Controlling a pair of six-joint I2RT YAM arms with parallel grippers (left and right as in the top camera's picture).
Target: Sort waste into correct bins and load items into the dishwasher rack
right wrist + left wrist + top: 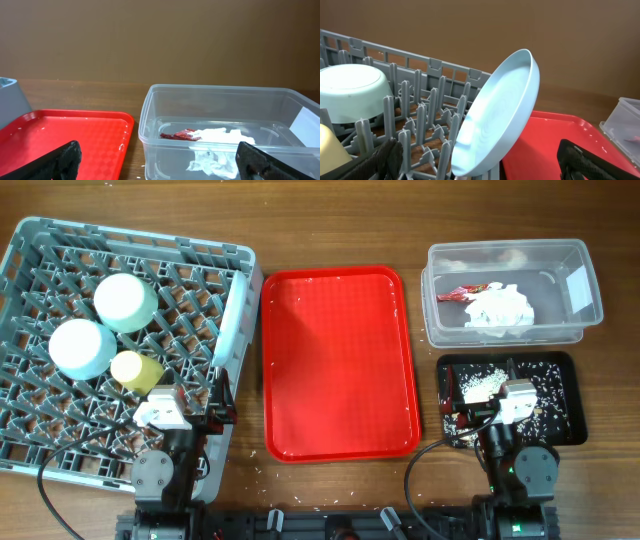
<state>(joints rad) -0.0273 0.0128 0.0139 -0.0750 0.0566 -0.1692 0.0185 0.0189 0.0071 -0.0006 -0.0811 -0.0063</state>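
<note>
The grey dishwasher rack (40,250) at the left holds an upturned light-green bowl (125,300), a small pale-blue dish (82,347) and a yellow cup (136,368). A large pale-blue plate (500,115) stands on edge between pegs at the rack's right side (230,330). My left gripper (482,162) is open just in front of the plate, over the rack's near right corner (185,398). The clear tub (580,310) holds a red wrapper (180,134) and white tissue (215,150). My right gripper (160,160) is open above the black tray (560,425) of rice scraps (480,383).
A red serving tray (340,360) with a few crumbs lies between the rack and the bins. A few crumbs dot the wooden table near its front edge. Both arm bases stand at the near edge.
</note>
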